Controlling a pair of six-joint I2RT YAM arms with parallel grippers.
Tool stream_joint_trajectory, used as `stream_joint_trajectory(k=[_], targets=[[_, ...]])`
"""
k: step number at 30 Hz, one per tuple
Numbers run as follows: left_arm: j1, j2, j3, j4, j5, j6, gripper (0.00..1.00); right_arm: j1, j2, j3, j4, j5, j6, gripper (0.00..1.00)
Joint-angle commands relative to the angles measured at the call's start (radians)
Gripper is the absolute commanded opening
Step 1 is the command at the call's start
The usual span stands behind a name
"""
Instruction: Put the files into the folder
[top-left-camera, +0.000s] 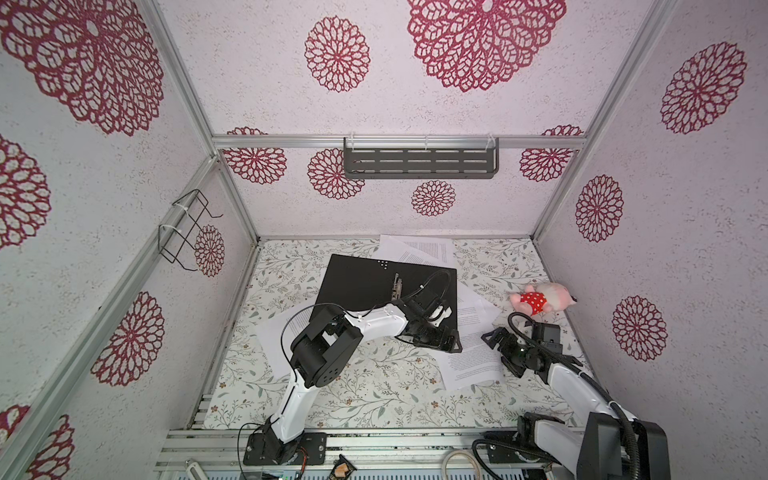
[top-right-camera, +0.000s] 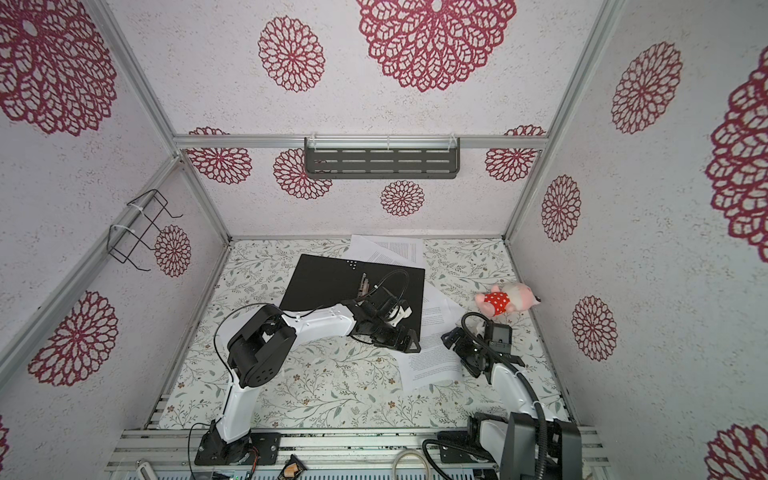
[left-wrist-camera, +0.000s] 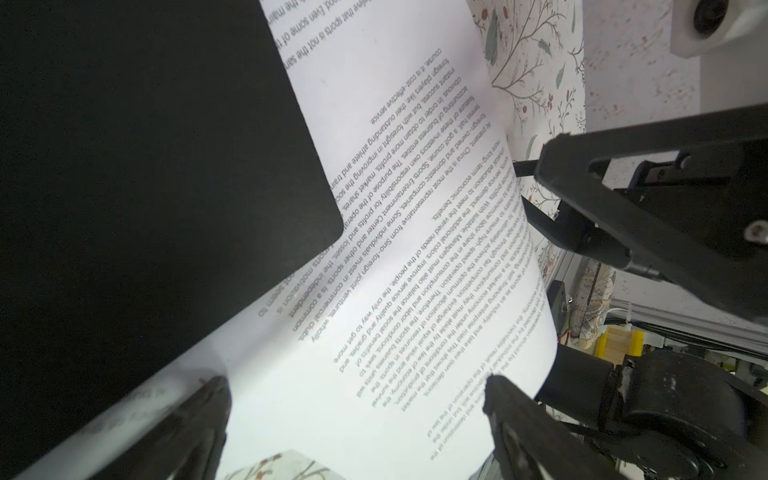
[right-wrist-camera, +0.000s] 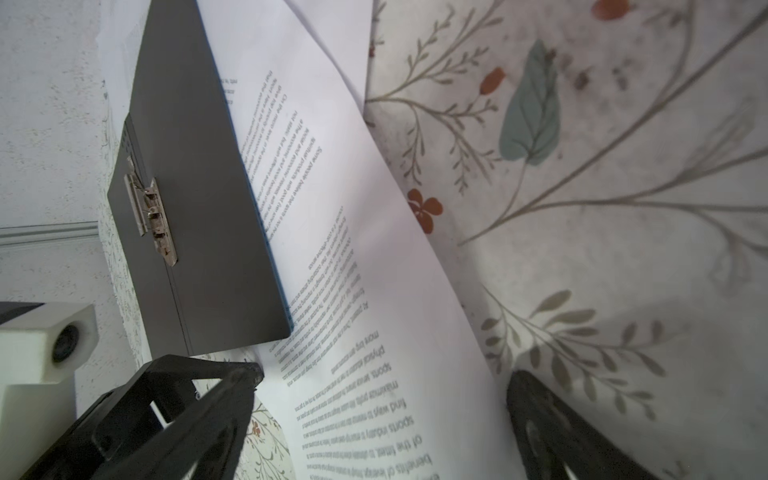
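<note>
Floral-clothed tabletop (top-left-camera: 374, 399) is ringed by patterned walls; on it the folder (top-left-camera: 365, 286) is laid open, black inside up, its metal clip (top-left-camera: 397, 286) exposed; the files (top-left-camera: 473, 361) are scattered around it, some tucked partly beneath, none yet inside. Both grippers are spread wide and nothing is held; the left gripper (left-wrist-camera: 353, 411) is poised over the sheet by the folder's near right corner, the right gripper (right-wrist-camera: 384, 382) at that sheet's outer edge. A pickup appears to be in hand; a thin, flat edge must next be pinched and slid onto the black panel. Contact with the paper cannot be judged; the sheet count is obscured by overlap and by the left arm (top-left-camera: 374, 320); a plush toy (top-left-camera: 540, 299) is left aside.
</note>
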Motion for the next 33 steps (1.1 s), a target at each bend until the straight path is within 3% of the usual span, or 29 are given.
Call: stream_joint_trajectory(k=[1, 7, 10, 20, 25, 33], targets=[[-0.003, 0.053, -0.017, -0.087, -0.075, 0.023, 0.99, -0.003, 0.012, -0.017, -0.023, -0.058, -0.054, 0.99], [-0.004, 0.062, -0.028, -0.074, -0.081, 0.024, 0.99, -0.003, 0.009, 0.05, 0.005, -0.058, -0.102, 0.99], [-0.005, 0.068, -0.035, -0.064, -0.081, 0.027, 0.98, 0.0, 0.059, 0.071, 0.046, -0.106, -0.1, 0.99], [-0.004, 0.069, -0.072, -0.021, -0.081, 0.028, 0.99, 0.001, 0.241, 0.199, 0.059, -0.081, -0.159, 0.97], [-0.003, 0.067, -0.084, -0.01, -0.078, 0.032, 0.99, 0.009, 0.336, 0.259, 0.063, -0.13, -0.169, 0.87], [0.002, 0.068, -0.093, -0.001, -0.079, 0.03, 0.99, 0.009, 0.385, 0.307, -0.012, -0.093, -0.246, 0.74]])
